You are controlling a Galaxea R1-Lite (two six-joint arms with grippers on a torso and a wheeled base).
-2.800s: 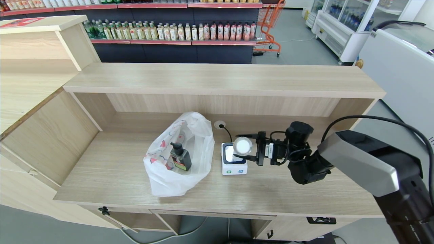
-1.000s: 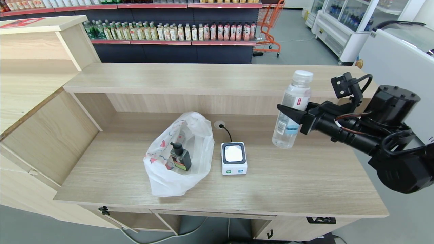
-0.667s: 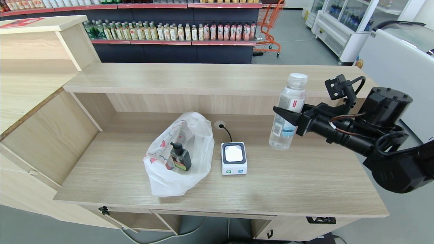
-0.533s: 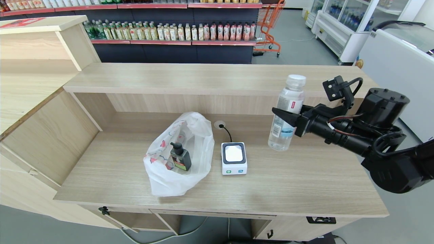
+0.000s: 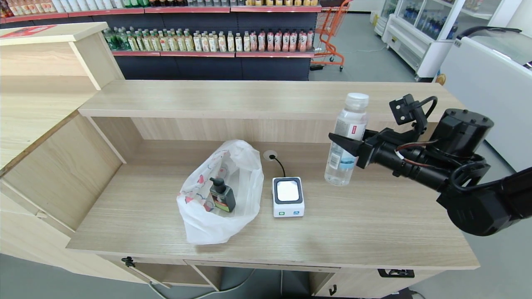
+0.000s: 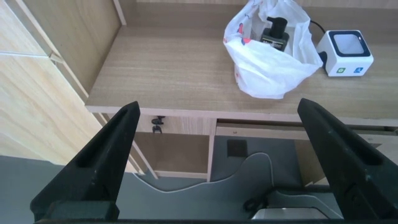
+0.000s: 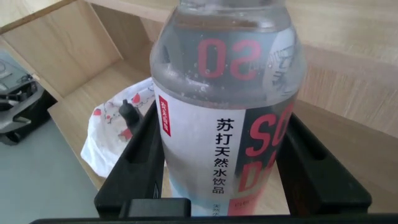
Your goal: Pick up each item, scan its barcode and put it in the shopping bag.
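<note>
Room lies above the scanner (image 5: 288,202) toward the shopping bag (image 5: 208,226)'s mouth, seemingly open beside it.

- Water bottle (image 7: 227,93): white wrap label (image 7: 261,143) with large red numerals and letters, a vertical row of dark characters, and a small red tag (image 7: 164,118) with white characters.
- Scanner (image 5: 288,202): one green and one blue badge on the front face; print too small to read.
- Pump bottle (image 5: 221,195) in the shopping bag (image 5: 208,226): coloured label, illegible.
- Red sign (image 5: 25,30) on the side counter top: illegible.
</note>
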